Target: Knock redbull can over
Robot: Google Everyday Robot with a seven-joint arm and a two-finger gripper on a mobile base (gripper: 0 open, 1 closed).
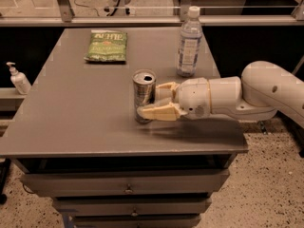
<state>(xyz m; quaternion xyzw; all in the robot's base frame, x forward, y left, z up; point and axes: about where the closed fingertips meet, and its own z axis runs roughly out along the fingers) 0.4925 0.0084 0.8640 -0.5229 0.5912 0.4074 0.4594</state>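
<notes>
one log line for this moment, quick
redbull can: upright | tool: open, straddling it | task: not done

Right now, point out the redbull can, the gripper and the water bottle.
redbull can (141,95): camera view, side wall below the rim.
gripper (148,100): camera view, midway between its fingertips, astride the can.
water bottle (189,46): camera view, middle of its body.

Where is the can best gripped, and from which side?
Grip the can at mid-body, coming from its right. It stands upright, slim and round, so the fingers can close across it. The gripper is at that side, open, at that height.
</notes>
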